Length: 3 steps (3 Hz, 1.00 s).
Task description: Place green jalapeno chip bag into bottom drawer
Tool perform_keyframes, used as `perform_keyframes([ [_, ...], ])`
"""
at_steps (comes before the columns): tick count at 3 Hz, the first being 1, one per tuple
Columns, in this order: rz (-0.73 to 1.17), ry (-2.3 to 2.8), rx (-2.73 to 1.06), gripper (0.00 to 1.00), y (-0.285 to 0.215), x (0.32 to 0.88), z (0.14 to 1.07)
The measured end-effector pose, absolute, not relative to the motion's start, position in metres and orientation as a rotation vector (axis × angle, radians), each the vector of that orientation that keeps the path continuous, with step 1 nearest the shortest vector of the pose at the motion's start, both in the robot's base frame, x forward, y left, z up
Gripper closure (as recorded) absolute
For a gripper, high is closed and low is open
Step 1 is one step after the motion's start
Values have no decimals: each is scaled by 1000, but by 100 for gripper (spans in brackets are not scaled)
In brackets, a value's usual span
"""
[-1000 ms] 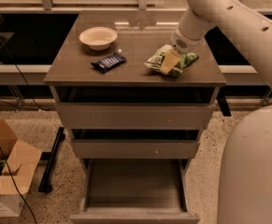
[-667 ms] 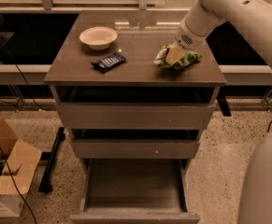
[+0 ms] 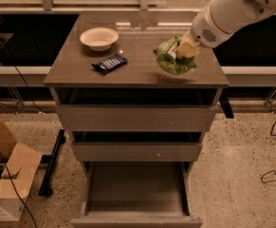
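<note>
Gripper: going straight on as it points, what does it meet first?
The gripper, over the right of the cabinet top, meets the green jalapeno chip bag it grips; beyond that, probably the top itself.

A single view looks down from high in front of the cabinet (image 3: 137,77), facing its drawer fronts and the window ledge (image 3: 104,4) behind. It stands at middle range (near enough that the open bottom drawer (image 3: 136,186) reaches the lower edge), with speckled floor (image 3: 242,175) on both sides. The arm (image 3: 227,11) enters from the upper right. Its gripper (image 3: 186,49) sits over the cabinet top's right side, clamped on the green jalapeno chip bag (image 3: 170,63).
</note>
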State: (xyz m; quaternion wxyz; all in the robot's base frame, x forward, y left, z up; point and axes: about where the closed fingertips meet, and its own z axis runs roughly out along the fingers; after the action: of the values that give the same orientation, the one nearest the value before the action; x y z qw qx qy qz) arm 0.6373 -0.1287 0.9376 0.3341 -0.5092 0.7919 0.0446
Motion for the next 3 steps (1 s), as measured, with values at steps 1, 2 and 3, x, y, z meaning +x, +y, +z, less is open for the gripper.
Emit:
perform_keyframes([
  [1, 259, 2030, -1401, 100, -107, 561, 946],
  [2, 471, 2117, -1488, 100, -90, 472, 910],
  [3, 683, 2229, -1495, 100, -68, 419, 849],
])
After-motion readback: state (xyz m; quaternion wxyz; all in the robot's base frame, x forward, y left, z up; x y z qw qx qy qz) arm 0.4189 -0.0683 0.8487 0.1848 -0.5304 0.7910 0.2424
